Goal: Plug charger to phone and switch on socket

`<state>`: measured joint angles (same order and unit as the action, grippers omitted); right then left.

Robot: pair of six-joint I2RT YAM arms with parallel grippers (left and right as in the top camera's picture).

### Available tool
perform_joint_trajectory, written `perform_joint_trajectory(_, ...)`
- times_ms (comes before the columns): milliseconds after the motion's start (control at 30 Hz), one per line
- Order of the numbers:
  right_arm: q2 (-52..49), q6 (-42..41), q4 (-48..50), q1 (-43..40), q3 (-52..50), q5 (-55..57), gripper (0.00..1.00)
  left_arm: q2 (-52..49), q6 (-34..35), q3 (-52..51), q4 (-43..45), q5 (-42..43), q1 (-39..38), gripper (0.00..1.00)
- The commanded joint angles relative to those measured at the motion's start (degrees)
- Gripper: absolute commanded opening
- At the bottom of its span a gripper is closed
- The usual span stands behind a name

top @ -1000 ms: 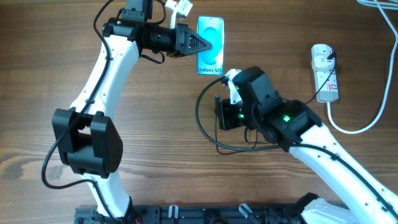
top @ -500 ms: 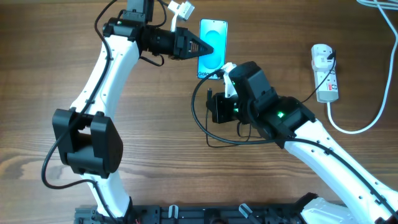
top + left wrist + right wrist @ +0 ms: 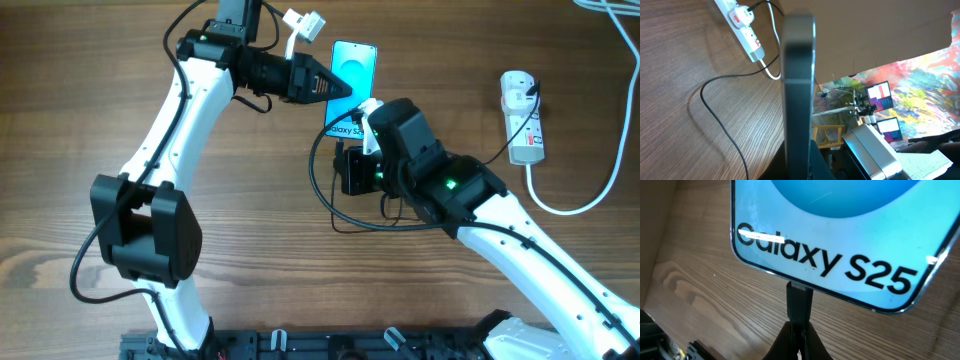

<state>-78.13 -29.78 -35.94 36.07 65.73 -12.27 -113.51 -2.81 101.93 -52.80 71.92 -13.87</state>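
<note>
Wooden desk [image 3: 260, 220]: brown grain, bore socket [image 3: 524, 118]
Room: colourful painted backdrop [image 3: 930, 70] beyond
Left jaws: clenched on phone [image 3: 360, 62]
Right jaws: grasping charger [image 3: 799, 300]

Phone and charger meet near the back of the surface [image 3: 270, 290].
The left hand [image 3: 340, 88] holds the phone [image 3: 356, 62] from its left. The charger [image 3: 799, 297] tip touches the phone's near end, pinched in the right hand [image 3: 799, 332]. The socket [image 3: 524, 122] lies far right.

The counter [image 3: 250, 200] is matt brown wood grain. The phone [image 3: 830, 225] has a glossy screen; the socket [image 3: 522, 120] looks smooth white plastic.
</note>
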Motion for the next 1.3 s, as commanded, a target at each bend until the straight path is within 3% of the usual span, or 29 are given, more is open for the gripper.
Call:
perform_joint_trajectory(0,-0.1,-0.4,0.3,-0.2,0.7,2.2,0.04,1.0,-2.1,0.4,0.0,2.4,0.0,0.04)
perform_joint_trajectory(167,-0.1,-0.4,-0.4,-0.2,0.7,2.1,0.05,1.0,-4.5,0.4,-0.2,2.4,0.0,0.04)
perform_joint_trajectory(1267,-0.1,-0.2,-0.5,-1.6,0.7,0.2,0.04,1.0,-4.5,0.4,-0.2,2.4,0.0,0.04)
